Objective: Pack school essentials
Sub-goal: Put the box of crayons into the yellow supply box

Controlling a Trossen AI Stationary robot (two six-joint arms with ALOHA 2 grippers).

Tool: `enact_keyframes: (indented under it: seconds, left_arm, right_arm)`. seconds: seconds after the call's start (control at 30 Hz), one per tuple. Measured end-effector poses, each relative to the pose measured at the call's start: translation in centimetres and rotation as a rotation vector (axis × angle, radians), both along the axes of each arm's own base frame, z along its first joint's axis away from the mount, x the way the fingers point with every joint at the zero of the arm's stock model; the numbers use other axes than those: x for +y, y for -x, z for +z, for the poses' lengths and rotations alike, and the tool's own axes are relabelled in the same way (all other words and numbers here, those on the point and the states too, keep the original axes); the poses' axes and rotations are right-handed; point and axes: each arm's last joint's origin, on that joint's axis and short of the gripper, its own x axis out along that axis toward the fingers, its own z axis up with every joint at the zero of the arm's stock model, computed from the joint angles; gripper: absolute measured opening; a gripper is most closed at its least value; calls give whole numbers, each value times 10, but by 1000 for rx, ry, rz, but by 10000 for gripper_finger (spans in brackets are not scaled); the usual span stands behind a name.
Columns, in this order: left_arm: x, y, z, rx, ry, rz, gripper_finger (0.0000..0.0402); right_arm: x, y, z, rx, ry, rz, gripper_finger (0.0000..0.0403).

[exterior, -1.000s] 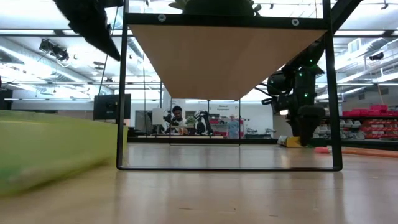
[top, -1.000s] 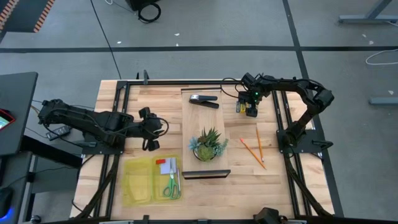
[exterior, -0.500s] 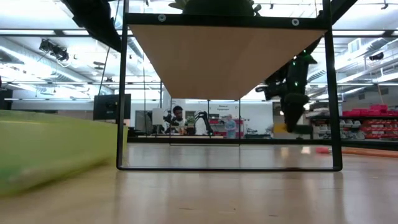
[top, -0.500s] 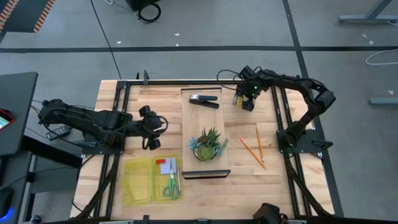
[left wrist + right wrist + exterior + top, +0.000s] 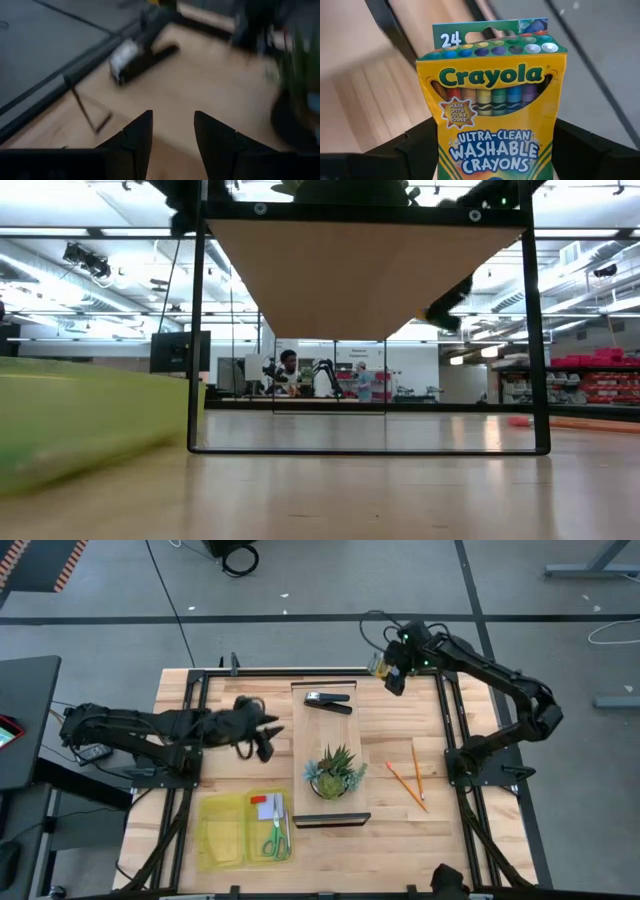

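Crayons are in my right gripper (image 5: pixel 490 165) now: the yellow-and-green cardboard crayon box (image 5: pixel 492 105) stands upright between my two dark fingers, which are closed on its lower part. Seen from above, this gripper (image 5: pixel 392 675) hangs over the far edge of the wooden table (image 5: pixel 430 840), behind the black stapler (image 5: pixel 328 700) on the raised wooden shelf (image 5: pixel 300 755).

My left gripper (image 5: pixel 172 132) is empty, its fingers a little apart. It reaches toward the shelf, with the stapler ahead of it and the spiky green potted plant at one side.

I judge the task about half done. The translucent yellow-green plastic case (image 5: pixel 220 835) lies open at the near left corner, far from my right gripper, and already holds the green-handled scissors (image 5: pixel 275 838), a pale square note pad (image 5: pixel 268 809) and a tiny red piece (image 5: pixel 258 801). Left to do: carry the crayon box across to the case, then collect the thin orange pencils (image 5: pixel 410 778), which lie on the table below my right arm.
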Motion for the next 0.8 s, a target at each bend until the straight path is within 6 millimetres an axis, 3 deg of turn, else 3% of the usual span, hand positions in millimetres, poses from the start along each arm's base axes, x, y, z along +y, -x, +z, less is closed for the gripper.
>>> enact_keyframes:
  seconds: [0.43, 0.8]
  left_arm:
    - [36, -29, 8, -278, 158, 24, 171]
    - [47, -30, 16, -439, 303, 94, 190]
  right_arm:
    - [38, -35, 88, -276, 101, 77, 318]
    - [97, -79, 99, -275, 160, 207, 318]
